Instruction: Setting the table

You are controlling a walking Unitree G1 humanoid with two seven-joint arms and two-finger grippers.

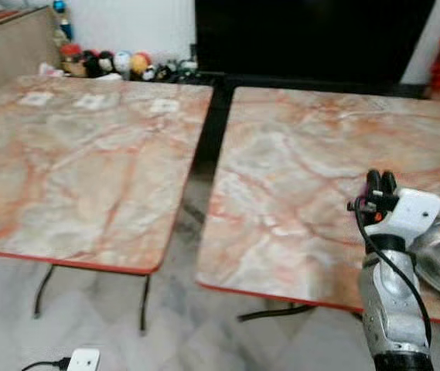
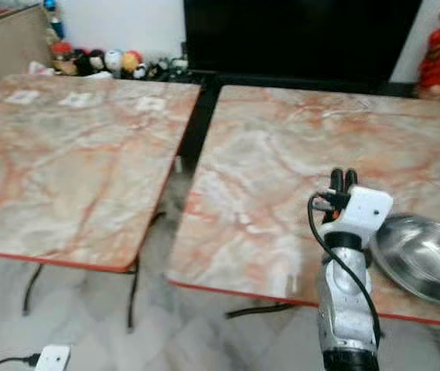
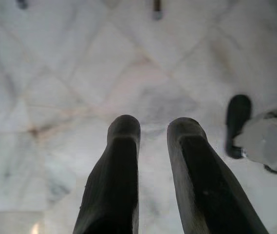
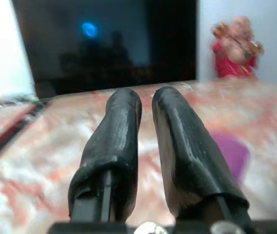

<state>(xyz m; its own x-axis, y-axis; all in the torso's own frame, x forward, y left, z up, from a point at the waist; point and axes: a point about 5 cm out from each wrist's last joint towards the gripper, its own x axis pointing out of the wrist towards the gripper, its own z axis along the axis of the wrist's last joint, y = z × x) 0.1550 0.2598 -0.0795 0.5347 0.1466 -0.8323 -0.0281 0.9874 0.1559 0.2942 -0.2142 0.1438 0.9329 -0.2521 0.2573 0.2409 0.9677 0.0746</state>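
- Your right gripper stands raised at the lower right of the head views, above the near part of the right-hand table; its two black fingers sit close together with a thin gap and hold nothing.
- Just beside that arm, at the right edge of the frame, you have a steel bowl resting on the same table near its red front edge.
- From the right wrist camera you also get a purple patch on the tabletop beyond the fingers; what it is cannot be told.
- Your left gripper points down at the pale marble floor, fingers slightly apart and empty.
- Further out, a second marble table fills the left of the frame, with three small white pieces along its far edge.
- Behind both tables you see a dark screen, a row of small toys at upper left, and a red figurine at upper right.
- Above the floor at lower left is the white housing of your left gripper, with a black cord.
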